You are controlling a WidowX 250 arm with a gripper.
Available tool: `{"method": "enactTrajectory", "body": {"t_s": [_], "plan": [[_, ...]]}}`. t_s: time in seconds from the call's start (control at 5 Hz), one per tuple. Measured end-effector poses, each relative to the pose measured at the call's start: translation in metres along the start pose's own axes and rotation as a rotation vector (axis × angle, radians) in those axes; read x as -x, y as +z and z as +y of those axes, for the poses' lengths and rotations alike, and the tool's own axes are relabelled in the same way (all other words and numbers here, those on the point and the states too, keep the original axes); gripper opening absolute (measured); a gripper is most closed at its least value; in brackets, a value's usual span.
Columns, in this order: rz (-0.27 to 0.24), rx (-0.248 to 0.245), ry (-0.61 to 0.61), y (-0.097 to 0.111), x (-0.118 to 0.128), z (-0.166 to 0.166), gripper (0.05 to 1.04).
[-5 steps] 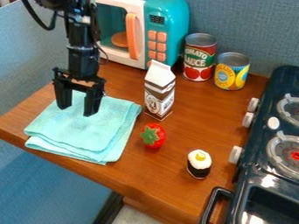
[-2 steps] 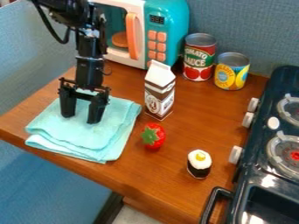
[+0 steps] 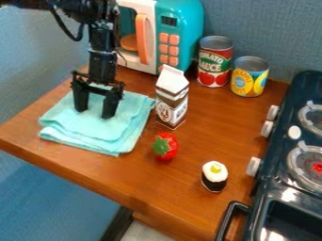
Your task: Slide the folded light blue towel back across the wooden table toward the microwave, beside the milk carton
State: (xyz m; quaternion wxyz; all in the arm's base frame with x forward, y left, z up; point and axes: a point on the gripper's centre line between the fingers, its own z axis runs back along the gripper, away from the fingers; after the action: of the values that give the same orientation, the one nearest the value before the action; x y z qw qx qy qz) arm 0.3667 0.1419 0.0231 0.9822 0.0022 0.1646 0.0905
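- While the gripper (image 3: 95, 112) hangs over the table's (image 3: 157, 188) left part, its two fingers stand spread, tips down at the blue-green cloth (image 3: 97, 127); nothing seen pinched between them.
- Cloth lies folded and a bit rumpled, left part of table, inside the front edge, with a strip of wood between.
- Step in hand, as I judge it: working the cloth from above, tips against fabric. Further sliding would call for light, even downward pressure, kept low.
- Tight side: cloth's right corner just beside the milk carton (image 3: 172, 101); touching or not, cannot tell. Microwave (image 3: 179, 28) stands behind.
- Red toy fruit (image 3: 166, 148) near the cloth's right side, apart from it.
- More room toward the front edge; overshoot there risks overhang.
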Motion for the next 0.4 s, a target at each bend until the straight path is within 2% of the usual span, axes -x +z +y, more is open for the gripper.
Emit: {"method": "enactTrajectory", "body": {"t_s": [0.2,0.4], "plan": [[-0.048,0.000,0.016,0.010,-0.023,0.002,1.004],[-0.074,-0.004,0.001,0.016,-0.042,-0.006,1.004]]}}
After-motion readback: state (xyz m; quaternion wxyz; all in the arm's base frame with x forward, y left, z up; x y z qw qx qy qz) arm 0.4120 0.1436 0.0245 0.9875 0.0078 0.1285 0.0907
